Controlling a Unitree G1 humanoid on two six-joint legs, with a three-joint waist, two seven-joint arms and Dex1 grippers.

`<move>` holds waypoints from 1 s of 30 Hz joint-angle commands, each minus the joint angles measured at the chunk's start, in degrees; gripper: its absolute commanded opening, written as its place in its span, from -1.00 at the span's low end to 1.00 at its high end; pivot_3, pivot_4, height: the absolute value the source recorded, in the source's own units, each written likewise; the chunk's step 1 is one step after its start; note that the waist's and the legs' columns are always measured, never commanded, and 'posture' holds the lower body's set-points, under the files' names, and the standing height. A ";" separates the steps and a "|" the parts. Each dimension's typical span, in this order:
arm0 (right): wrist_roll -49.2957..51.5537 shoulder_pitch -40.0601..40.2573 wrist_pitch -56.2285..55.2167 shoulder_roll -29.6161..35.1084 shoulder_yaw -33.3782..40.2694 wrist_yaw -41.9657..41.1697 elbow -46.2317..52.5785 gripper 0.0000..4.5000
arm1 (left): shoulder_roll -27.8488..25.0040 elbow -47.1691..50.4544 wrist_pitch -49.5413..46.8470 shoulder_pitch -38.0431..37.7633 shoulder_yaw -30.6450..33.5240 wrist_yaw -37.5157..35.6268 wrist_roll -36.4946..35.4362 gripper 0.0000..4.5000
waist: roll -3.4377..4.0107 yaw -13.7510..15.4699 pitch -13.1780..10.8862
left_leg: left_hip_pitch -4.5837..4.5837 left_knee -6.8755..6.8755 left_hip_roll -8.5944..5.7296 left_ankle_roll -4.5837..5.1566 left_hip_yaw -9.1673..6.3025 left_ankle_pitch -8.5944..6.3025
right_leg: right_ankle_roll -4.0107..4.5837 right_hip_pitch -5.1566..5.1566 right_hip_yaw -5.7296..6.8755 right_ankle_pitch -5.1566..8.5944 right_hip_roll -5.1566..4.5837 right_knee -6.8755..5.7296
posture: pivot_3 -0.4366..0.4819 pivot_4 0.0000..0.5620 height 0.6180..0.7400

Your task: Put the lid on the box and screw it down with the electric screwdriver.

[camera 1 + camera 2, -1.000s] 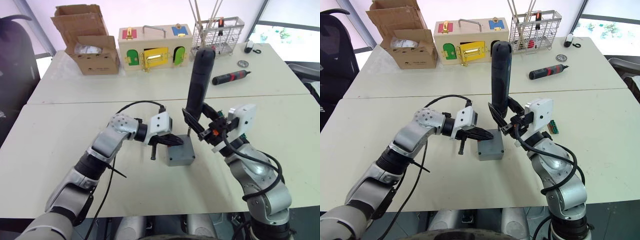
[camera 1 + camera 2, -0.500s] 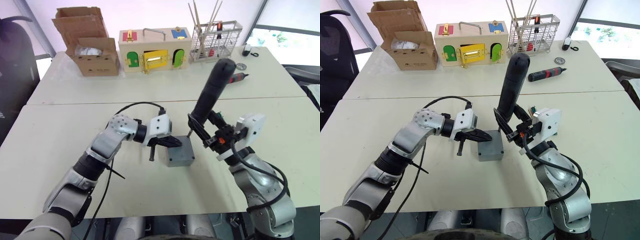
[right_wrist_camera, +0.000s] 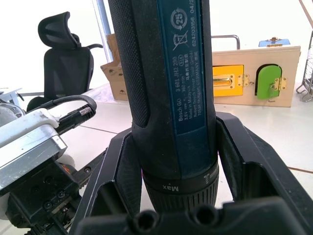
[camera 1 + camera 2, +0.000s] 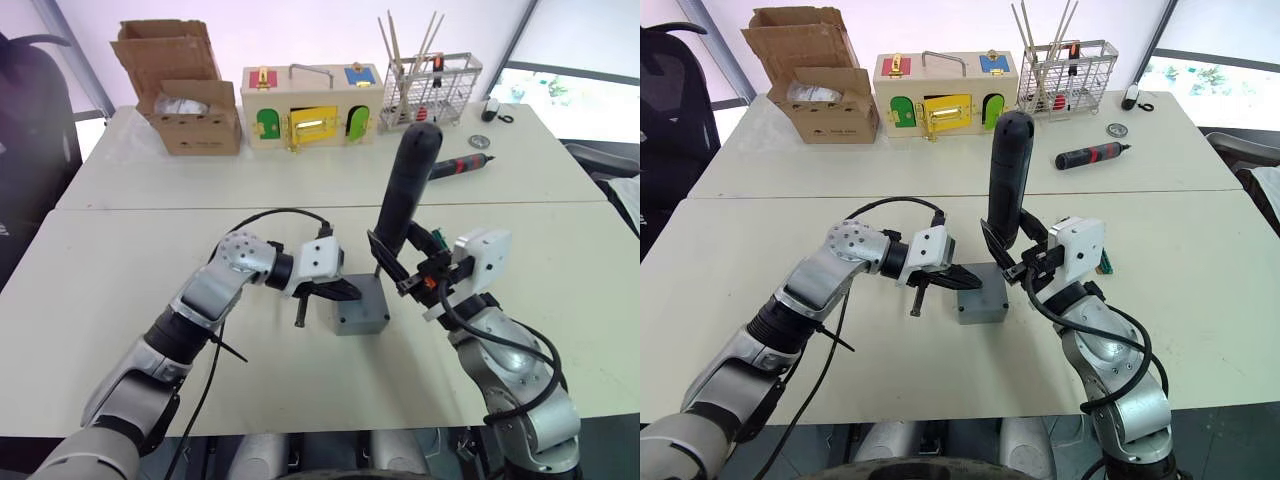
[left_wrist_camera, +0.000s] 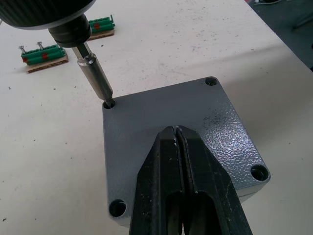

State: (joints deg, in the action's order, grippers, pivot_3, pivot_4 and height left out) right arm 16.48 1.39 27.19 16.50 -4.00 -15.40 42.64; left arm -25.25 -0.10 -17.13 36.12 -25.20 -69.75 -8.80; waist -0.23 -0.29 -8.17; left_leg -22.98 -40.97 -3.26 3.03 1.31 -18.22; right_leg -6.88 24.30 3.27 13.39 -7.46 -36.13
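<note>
Screwdriver tilt eased back toward upright since half a second ago. My right gripper [image 4: 1012, 262] clamps the electric screwdriver [image 4: 1004, 180], bit in the lid's [image 5: 195, 122] far-right screw hole. Left gripper [image 5: 177, 142], fingers together, presses the lid onto the box [image 4: 362, 318] mid-table.

Lighting's pretty easy on my end: bright, even daylight, with the windows at the back blown out to white. The counter [image 4: 120, 300] only gets soft, faint shadows. Head views bend a bit toward the edges. In the left wrist view the lid [image 5: 195, 127] is sharp, speckle texture and all. In the right wrist view the electric screwdriver [image 3: 171, 93] label reads fine, and the background goes slightly soft.
</note>
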 commanded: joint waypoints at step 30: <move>0.26 4.54 7.08 2.13 -2.01 0.09 -6.29 -0.19 | -0.49 0.02 1.38 -1.15 -1.46 -0.10 2.11 -1.00 | -0.25 1.03 0.48 | 0.53 0.13 0.01 0.49 -0.01 -0.36 | 0.09 -0.55 0.00 0.07 -0.18 0.21 | -0.05 -0.47 0.25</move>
State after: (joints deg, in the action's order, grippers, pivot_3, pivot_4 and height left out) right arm 17.06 2.71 27.25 17.54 -3.46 -15.02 42.65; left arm -25.30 -0.12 -15.75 35.55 -25.89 -69.77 -7.85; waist -0.49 0.74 -7.69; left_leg -22.45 -40.84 -3.25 3.52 1.30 -18.58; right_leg -6.79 23.74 3.27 13.46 -7.64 -35.90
